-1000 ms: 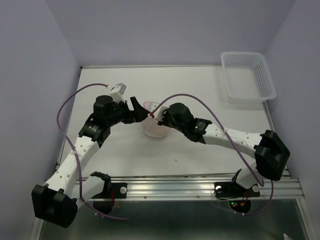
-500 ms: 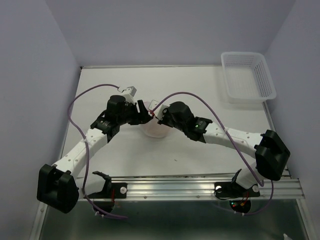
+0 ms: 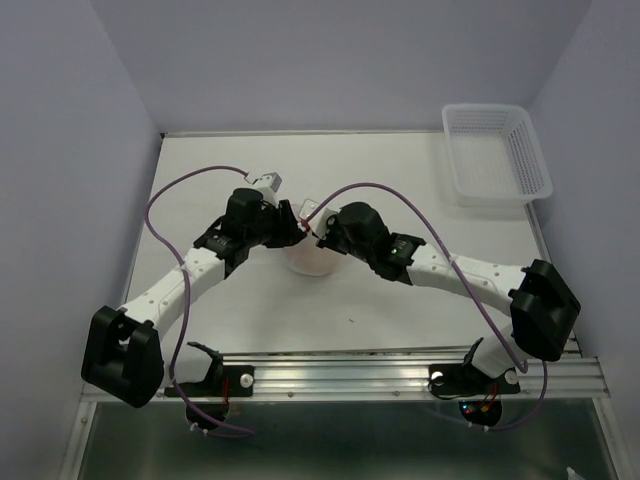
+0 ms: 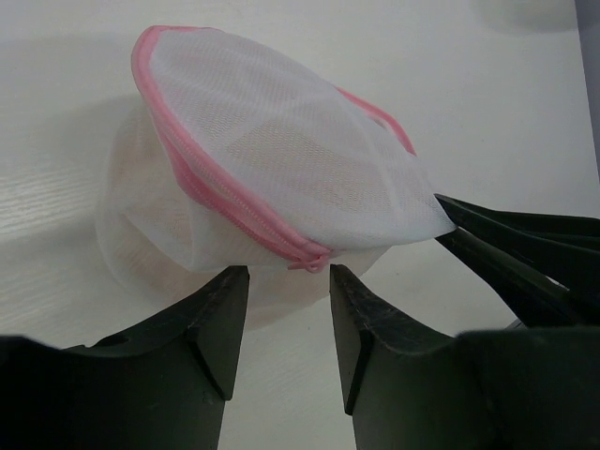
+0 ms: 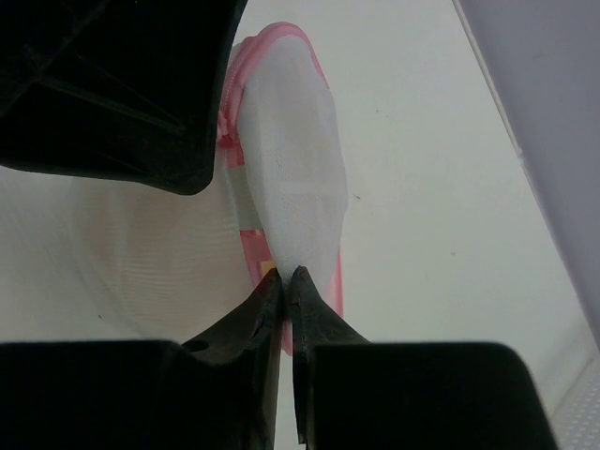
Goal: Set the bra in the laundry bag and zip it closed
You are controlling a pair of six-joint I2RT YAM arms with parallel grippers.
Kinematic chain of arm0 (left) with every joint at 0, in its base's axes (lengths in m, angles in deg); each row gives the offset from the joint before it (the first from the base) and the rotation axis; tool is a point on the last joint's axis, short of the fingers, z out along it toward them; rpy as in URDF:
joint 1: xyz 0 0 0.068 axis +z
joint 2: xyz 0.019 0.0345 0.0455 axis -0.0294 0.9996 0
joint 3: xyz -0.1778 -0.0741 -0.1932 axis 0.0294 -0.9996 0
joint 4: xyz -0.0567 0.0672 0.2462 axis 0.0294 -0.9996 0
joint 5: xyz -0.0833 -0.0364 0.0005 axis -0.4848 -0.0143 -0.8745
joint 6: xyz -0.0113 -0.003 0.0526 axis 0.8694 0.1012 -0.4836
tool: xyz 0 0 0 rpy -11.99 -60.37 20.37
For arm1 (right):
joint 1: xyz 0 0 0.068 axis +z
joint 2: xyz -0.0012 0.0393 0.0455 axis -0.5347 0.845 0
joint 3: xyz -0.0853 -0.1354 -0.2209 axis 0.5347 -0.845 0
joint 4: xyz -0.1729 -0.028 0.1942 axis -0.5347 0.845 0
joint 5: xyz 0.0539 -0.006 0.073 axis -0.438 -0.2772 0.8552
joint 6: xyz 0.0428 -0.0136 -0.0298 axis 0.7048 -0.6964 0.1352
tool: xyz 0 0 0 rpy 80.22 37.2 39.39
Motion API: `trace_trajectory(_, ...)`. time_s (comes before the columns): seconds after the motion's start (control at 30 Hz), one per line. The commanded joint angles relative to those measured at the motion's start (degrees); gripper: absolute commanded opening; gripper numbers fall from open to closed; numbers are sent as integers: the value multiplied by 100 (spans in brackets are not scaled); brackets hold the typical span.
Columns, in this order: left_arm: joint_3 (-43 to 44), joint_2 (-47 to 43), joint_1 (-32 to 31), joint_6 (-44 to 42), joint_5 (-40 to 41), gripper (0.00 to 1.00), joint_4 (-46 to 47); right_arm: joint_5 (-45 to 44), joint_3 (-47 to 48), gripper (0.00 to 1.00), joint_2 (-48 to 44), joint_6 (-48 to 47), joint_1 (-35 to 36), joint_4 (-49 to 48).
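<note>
The laundry bag (image 4: 272, 159), a white mesh dome with a pink zipper rim, sits mid-table (image 3: 308, 258). The bra shows only as a faint beige patch (image 4: 267, 145) through the mesh. The pink zipper pull (image 4: 310, 263) hangs just beyond the tips of my left gripper (image 4: 289, 281). That gripper is open, its jaws partly narrowed, with nothing between them. My right gripper (image 5: 287, 274) is shut on a pinch of the bag's mesh (image 5: 291, 159). Its dark fingers (image 4: 525, 246) enter the left wrist view from the right. Seen from above, both grippers meet over the bag: left gripper (image 3: 293, 231), right gripper (image 3: 314, 233).
A white plastic lattice basket (image 3: 497, 155) stands at the back right corner of the table. Purple cables loop over both arms. The left gripper's black body (image 5: 112, 84) fills the upper left of the right wrist view. A metal rail (image 3: 400, 375) runs along the near edge.
My left arm has swung right, up to the bag, and its jaws have narrowed from wide open to about half. The right gripper has kept its pinch on the mesh.
</note>
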Motion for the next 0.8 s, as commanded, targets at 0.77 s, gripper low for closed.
trace_trajectory(0.77,580,199,-426,-52,383,30,569,215,165,7,-128,174,-61,-98)
